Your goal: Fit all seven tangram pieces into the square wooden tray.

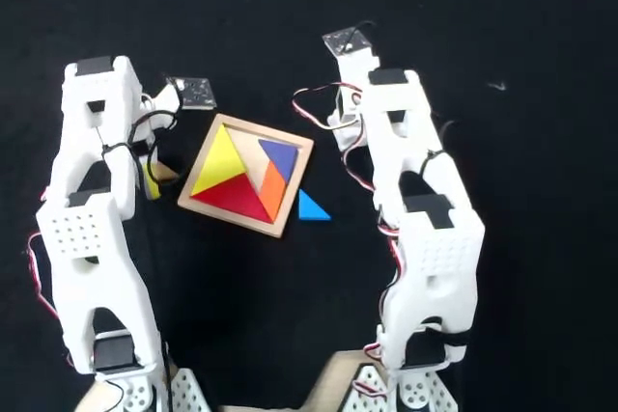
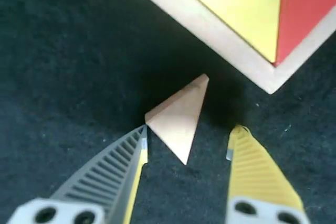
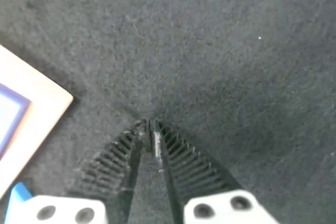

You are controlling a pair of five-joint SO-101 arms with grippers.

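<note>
Tray (image 1: 232, 218) sits mid-table holding a yellow triangle (image 1: 220, 163), a red triangle (image 1: 237, 202), an orange piece (image 1: 274, 187) and a dark blue piece (image 1: 279, 153). A light blue triangle (image 1: 311, 206) lies on the cloth (image 1: 502, 190) just beside its near right edge, and a tan triangle (image 2: 180, 117) lies just off its left corner. The left gripper (image 2: 190, 129) is spread, one finger on either side of the tan triangle, and the right gripper (image 3: 149, 125) is clenched on nothing over cloth right of the tray.

Black-clothed table (image 1: 521, 142) — bearing tray (image 2: 210, 27), blue triangle (image 1: 311, 207), perhaps a wooden triangle (image 2: 178, 119).
</note>
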